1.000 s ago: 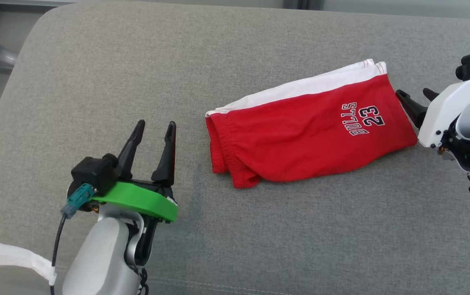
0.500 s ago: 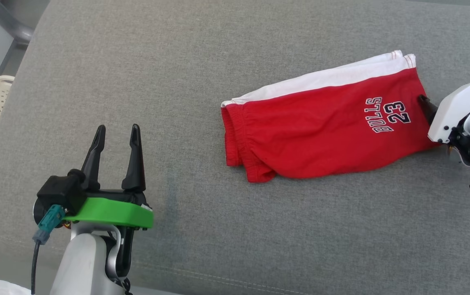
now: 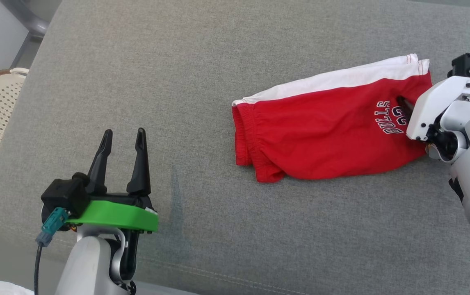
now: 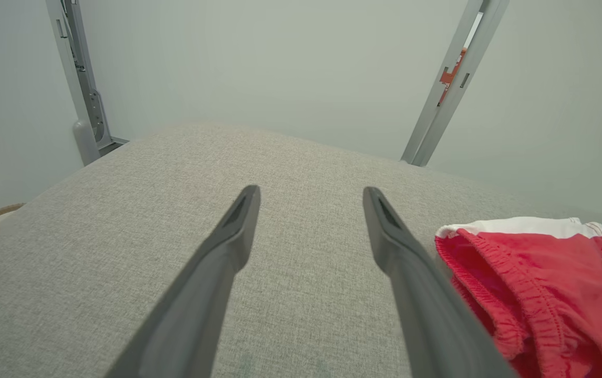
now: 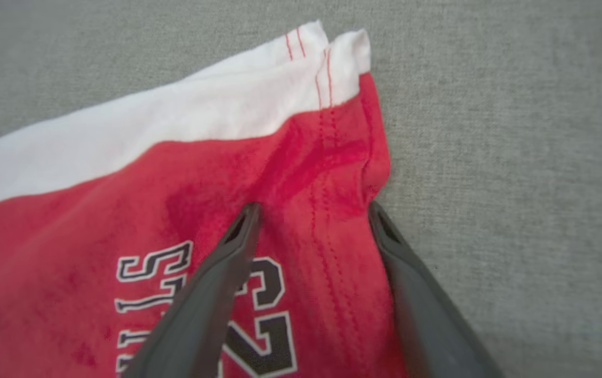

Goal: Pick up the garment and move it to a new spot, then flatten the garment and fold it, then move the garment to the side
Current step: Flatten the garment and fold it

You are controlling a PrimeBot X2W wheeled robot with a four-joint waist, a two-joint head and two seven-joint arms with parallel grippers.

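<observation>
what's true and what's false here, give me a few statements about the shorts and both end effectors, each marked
1. The shorts lie on the grey cushion. True.
2. The left end effector is shut on the shorts. False: it is open over bare cushion, apart from the shorts.
3. The right end effector is open at the shorts' hem end, with one finger over the red cloth. True.
4. The shorts are blue with a yellow band. False: they are red with a white band along one side.
5. The shorts' dark lettering is at the end near the right end effector. True.
</observation>
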